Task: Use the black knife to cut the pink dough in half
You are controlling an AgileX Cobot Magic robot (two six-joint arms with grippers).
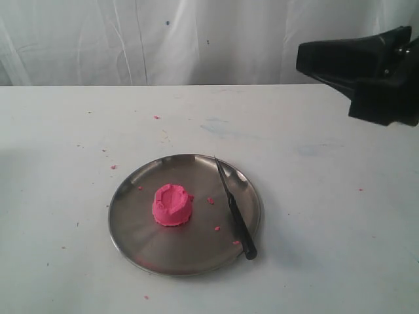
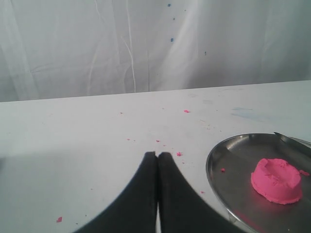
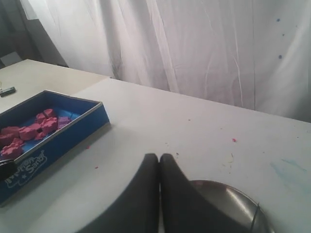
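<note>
White laminate, speckled with pink crumbs, covers the desk (image 1: 314,216) that fills the exterior view, backed along its far edge by a pale curtain (image 1: 163,39). Toward the near edge, roughly midway between the desk's left and right sides, sits a round steel plate (image 1: 131,242). Above the far right corner hangs the right gripper (image 3: 159,158), its dark fingers pressed together with nothing between them; the left gripper (image 2: 156,155) is likewise closed and empty, held back out of the exterior view, well away from the plate's rim. Off toward one side, seen only from the right wrist, a blue tray (image 3: 73,131) holds more pink pieces. On the plate, the black knife (image 1: 234,210) lies along the right-hand part, its handle resting near the rim toward the near edge and its tip pointing to the far edge. The pink dough (image 1: 171,205) stands as one dented lump just left of the plate's centre, apart from the blade. Judging by this, the task has not begun: the knife is ungrasped and the dough uncut, so picking up, cutting and parting all remain.
</note>
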